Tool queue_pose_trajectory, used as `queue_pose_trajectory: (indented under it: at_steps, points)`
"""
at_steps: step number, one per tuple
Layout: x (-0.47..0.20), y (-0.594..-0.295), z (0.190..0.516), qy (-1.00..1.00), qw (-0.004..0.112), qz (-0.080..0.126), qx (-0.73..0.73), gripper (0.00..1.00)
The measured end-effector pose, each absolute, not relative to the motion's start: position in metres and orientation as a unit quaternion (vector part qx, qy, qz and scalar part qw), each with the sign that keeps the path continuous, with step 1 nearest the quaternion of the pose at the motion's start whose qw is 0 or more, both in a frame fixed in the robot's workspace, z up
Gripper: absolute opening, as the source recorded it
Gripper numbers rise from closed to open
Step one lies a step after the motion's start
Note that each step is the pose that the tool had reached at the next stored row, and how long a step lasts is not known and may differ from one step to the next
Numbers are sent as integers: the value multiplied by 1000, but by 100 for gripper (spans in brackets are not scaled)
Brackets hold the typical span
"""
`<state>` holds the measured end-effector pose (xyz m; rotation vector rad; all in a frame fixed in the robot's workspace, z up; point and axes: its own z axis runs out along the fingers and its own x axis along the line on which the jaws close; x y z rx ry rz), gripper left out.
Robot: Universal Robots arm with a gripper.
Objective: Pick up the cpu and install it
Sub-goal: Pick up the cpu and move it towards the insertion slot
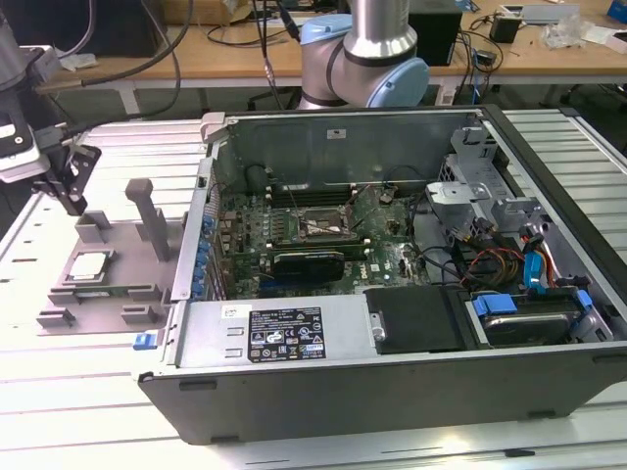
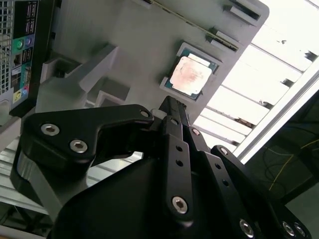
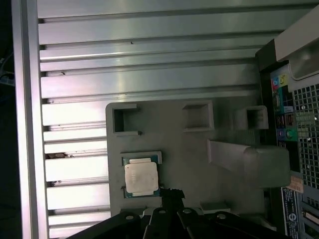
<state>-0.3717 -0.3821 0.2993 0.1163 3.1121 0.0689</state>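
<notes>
The cpu [image 1: 88,266] is a small square chip with a shiny silver top. It lies flat in a recess of a grey holder block [image 1: 127,250] on the slatted table, at the exterior view's left, beside the open computer case. My gripper [image 1: 73,204] hangs above the holder's far end, clear of the chip, its black fingers together with nothing between them. In the second wrist view the cpu [image 2: 189,75] sits just beyond the gripper [image 2: 167,102] tips. In the first wrist view the cpu [image 3: 141,178] lies beside the gripper [image 3: 172,191]. The motherboard socket [image 1: 318,227] lies inside the case.
The open computer case [image 1: 392,392] takes up the middle and the exterior view's right, with high metal walls, cables and a drive bay [image 1: 519,318]. One tall grey post rises from the holder block. The arm's base [image 1: 377,49] stands behind the case.
</notes>
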Motion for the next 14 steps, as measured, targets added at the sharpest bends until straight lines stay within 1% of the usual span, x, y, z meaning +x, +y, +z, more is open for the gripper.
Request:
queue_pose_trajectory:
  at_steps: [6, 10, 14]
  points:
    - [-379, -383, 290, 999, 13, 22, 37, 11]
    - [-388, -385, 276, 999, 13, 22, 37, 11]
    - [-390, -385, 268, 999, 13, 22, 37, 11]
